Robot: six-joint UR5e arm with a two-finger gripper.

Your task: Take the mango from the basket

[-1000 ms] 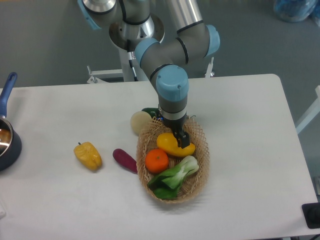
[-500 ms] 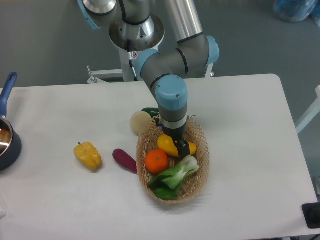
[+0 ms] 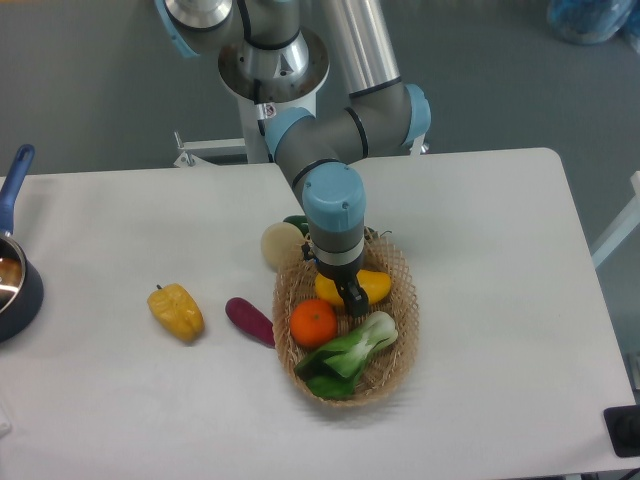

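The tan wicker basket (image 3: 406,325) sits mid-table. The glossy yellow mango (image 3: 376,285) lies across its far half, just behind the round orange (image 3: 314,322). My gripper (image 3: 350,297) comes straight down onto the middle of the mango. A dark finger (image 3: 354,299) shows over the fruit's near side, and the mango sticks out to either side of it. The jaws look closed on the fruit. The wrist hides the mango's far side.
Green bok choy (image 3: 350,355) fills the basket's front. A pale round vegetable (image 3: 281,244) and a dark green one (image 3: 297,224) lie behind the basket. A purple eggplant (image 3: 250,321) and a yellow bell pepper (image 3: 176,311) lie to its left. A blue-handled pot (image 3: 12,275) is at the left edge.
The wrist has moved down over the basket. The mango has turned a little with it, its right end tipping upward.
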